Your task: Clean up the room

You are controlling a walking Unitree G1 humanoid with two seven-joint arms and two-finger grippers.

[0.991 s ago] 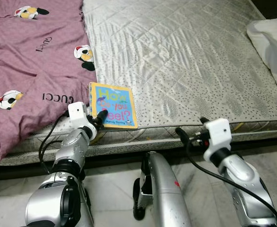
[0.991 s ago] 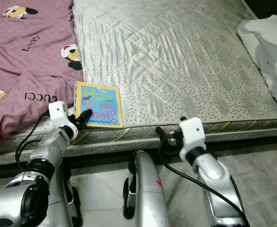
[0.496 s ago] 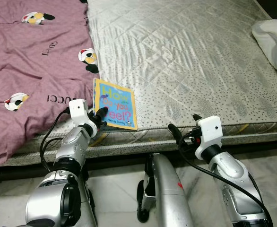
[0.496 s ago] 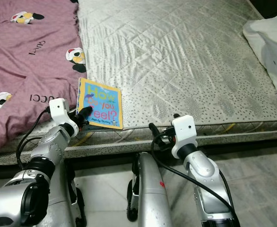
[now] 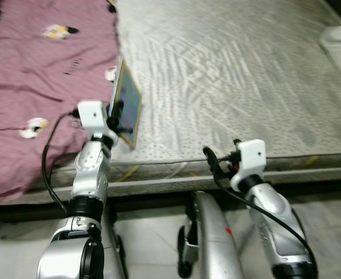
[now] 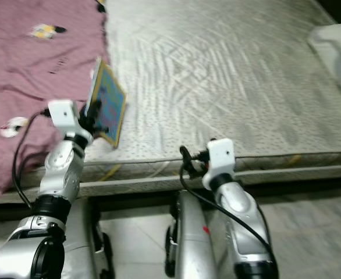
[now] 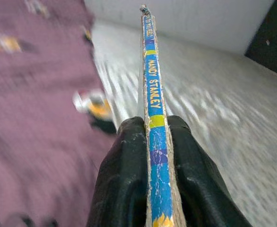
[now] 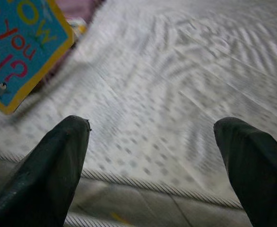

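Observation:
A thin blue and yellow children's book (image 5: 128,106) is lifted off the grey quilted mattress (image 5: 228,81) and tilted on edge, beside the purple blanket (image 5: 36,87). My left gripper (image 5: 116,113) is shut on its spine. In the left wrist view the book's spine (image 7: 152,94) stands clamped between the two black fingers (image 7: 124,179). My right gripper (image 5: 217,164) hovers open at the mattress's front edge, nothing between its fingers (image 8: 58,165). The book's cover (image 8: 20,47) shows at the corner of the right wrist view.
A white pillow (image 5: 340,42) lies at the mattress's far right. The purple blanket covers the bed's left part and hangs over the front edge. A pale tiled floor (image 5: 153,250) lies below the bed, with my torso (image 5: 208,244) in front of it.
My left gripper has raised the book from lying flat on the mattress to standing tilted on edge. The camera has shifted, and the right arm has drifted slightly left.

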